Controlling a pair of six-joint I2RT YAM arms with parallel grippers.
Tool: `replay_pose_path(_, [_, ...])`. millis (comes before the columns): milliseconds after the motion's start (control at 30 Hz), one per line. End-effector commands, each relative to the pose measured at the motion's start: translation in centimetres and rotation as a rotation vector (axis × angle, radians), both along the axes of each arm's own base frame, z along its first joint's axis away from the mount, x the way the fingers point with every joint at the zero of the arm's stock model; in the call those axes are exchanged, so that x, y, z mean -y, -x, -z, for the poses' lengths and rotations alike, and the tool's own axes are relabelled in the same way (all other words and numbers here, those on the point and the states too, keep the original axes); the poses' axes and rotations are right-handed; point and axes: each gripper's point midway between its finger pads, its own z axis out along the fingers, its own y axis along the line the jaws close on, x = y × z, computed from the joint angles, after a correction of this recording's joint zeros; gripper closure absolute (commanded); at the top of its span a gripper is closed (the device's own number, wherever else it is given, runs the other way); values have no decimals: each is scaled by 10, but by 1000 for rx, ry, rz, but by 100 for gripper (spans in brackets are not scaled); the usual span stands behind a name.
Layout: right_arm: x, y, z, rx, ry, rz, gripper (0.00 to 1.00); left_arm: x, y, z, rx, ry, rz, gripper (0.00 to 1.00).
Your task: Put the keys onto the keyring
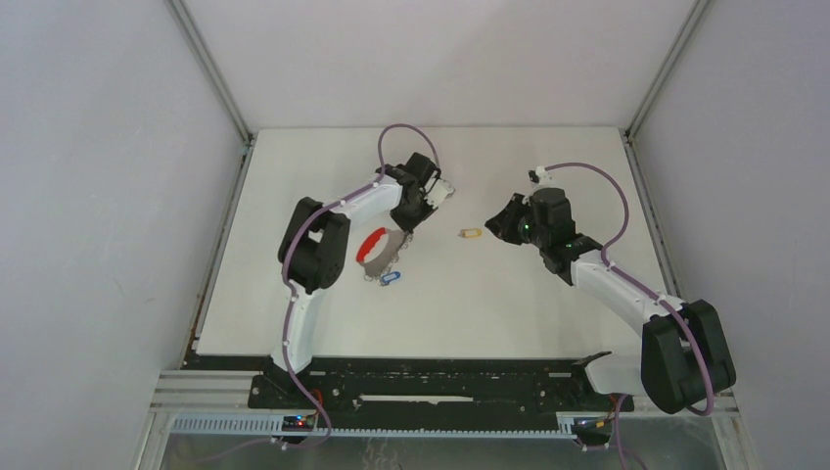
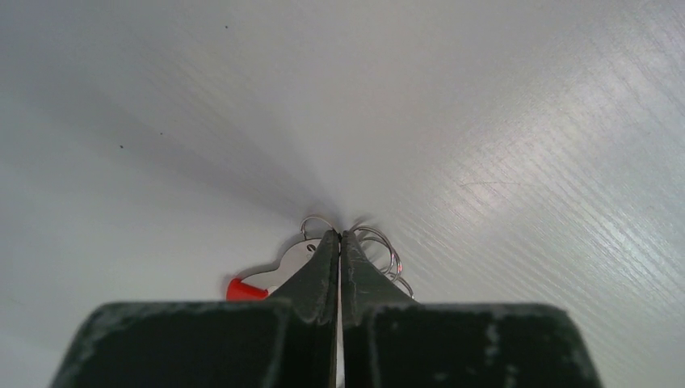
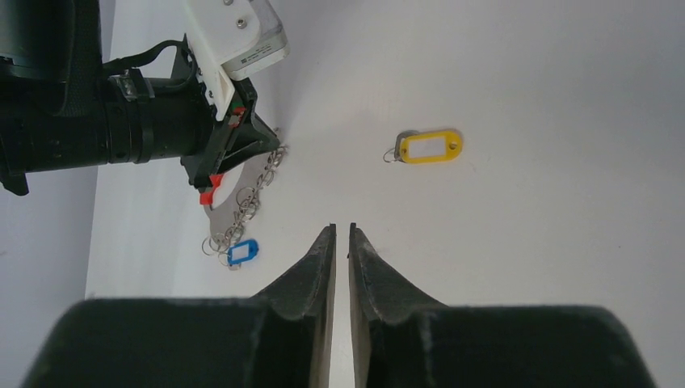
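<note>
The keyring (image 1: 377, 249), grey metal with a red band and a row of wire clips, lies left of centre. My left gripper (image 1: 401, 231) is shut on its far end; in the left wrist view the gripper (image 2: 340, 234) pinches the grey plate (image 2: 287, 260), with clips on both sides of the tips. The blue key (image 1: 391, 278) lies at the keyring's near end, touching the clips (image 3: 242, 252); I cannot tell if it is hooked on. The yellow key (image 1: 471, 233) lies loose on the table (image 3: 430, 147). My right gripper (image 1: 492, 223) is shut and empty (image 3: 340, 226), just right of the yellow key.
The white table (image 1: 509, 294) is walled in by grey panels on three sides. A black rail (image 1: 431, 377) with the arm bases runs along the near edge. The left arm's wrist and white camera housing (image 3: 234, 36) reach beyond the keyring's far end.
</note>
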Motion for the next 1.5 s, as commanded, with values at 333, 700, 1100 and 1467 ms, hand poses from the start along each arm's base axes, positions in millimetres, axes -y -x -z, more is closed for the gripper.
replay_pose_path(333, [-8, -3, -11, 66, -60, -23, 91, 28, 24, -72, -22, 213, 43, 100])
replay_pose_path(700, [-51, 5, -11, 115, -103, -184, 76, 25, 52, -83, -104, 266, 103, 100])
replay_pose_path(1100, [-101, 56, -67, 562, -223, -738, 48, 21, 123, -155, -195, 398, 404, 100])
replay_pose_path(1467, [-120, 95, -103, 747, -239, -893, 47, 11, 155, -203, -136, 451, 593, 100])
